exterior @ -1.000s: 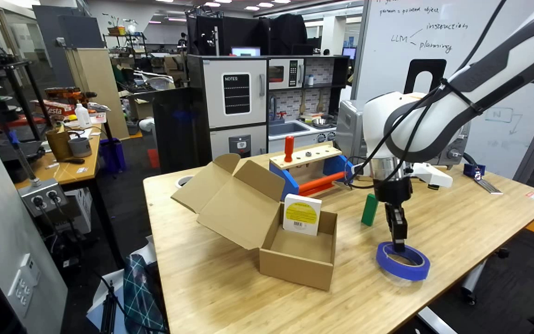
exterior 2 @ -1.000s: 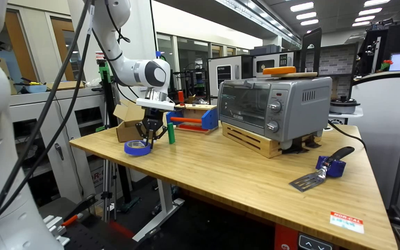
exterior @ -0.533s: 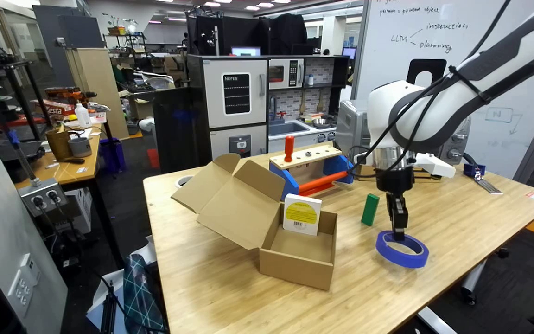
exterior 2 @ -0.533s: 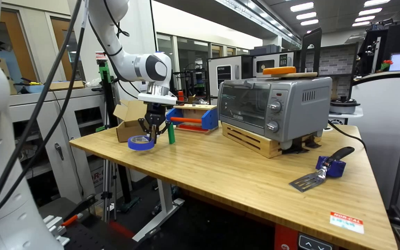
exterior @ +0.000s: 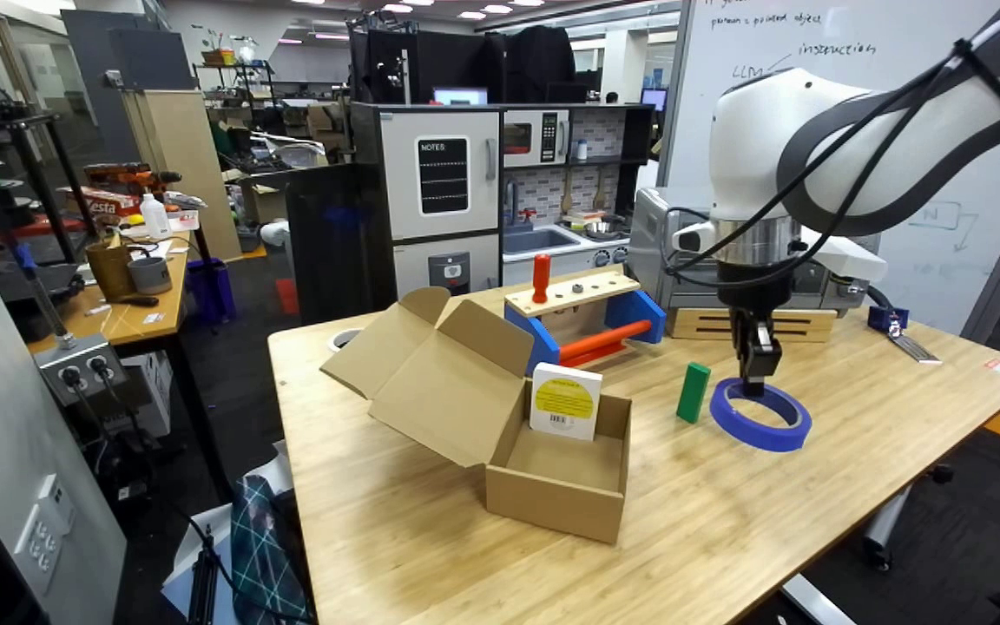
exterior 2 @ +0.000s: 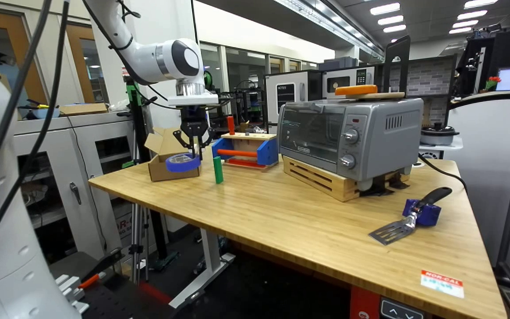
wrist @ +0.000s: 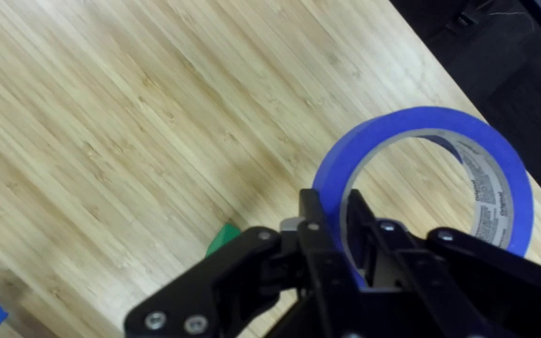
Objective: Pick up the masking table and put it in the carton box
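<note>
The masking tape, a blue ring of tape [exterior: 760,437], hangs above the table in both exterior views, roughly level. My gripper [wrist: 331,195] is shut on one side of its rim: the wrist view has one fingertip outside the ring and the other inside the hollow. Seen from outside, the gripper [exterior: 753,390] points straight down with the ring [exterior 2: 183,167] sticking out to one side. The carton box [exterior: 552,505] stands on the table with its lid and flaps folded back, apart from the ring. A white packet with a yellow label [exterior: 566,401] leans inside it.
A green block [exterior: 693,392] stands upright between the box and the ring. Behind are a red-and-blue toy rack [exterior: 602,340] and a toaster oven [exterior 2: 312,133] on a wooden stand. A spatula [exterior 2: 399,228] lies near the far end of the table.
The arm has risen with the tape ring in its grip, lifting it off the table and shifting it towards the green block's side. The box and block have not moved.
</note>
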Tool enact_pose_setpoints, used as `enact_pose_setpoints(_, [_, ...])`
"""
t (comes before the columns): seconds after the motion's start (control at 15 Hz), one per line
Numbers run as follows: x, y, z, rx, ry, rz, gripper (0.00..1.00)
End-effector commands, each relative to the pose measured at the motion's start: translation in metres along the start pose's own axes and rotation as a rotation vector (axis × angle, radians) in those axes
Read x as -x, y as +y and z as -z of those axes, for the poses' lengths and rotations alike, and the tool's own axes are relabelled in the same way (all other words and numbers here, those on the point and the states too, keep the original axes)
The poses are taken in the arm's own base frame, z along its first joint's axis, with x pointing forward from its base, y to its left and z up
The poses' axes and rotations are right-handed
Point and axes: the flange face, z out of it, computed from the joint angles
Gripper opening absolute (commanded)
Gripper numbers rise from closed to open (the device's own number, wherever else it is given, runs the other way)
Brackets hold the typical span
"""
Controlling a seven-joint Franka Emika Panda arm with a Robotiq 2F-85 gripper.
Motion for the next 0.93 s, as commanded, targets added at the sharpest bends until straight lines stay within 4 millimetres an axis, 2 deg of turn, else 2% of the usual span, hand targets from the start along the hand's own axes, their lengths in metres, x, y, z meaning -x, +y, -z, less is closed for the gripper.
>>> enact_pose_setpoints(0.0, [-0.003,-0.019,0.010,0.061,-0.002,0.036,0.04])
enact_pose_setpoints(0.47, [-0.045,-0.055,0.051,0.192,0.029,0.148,0.04])
enact_pose_setpoints(0.87, [-0.054,-0.062,0.066,0.227,0.062,0.258,0.04])
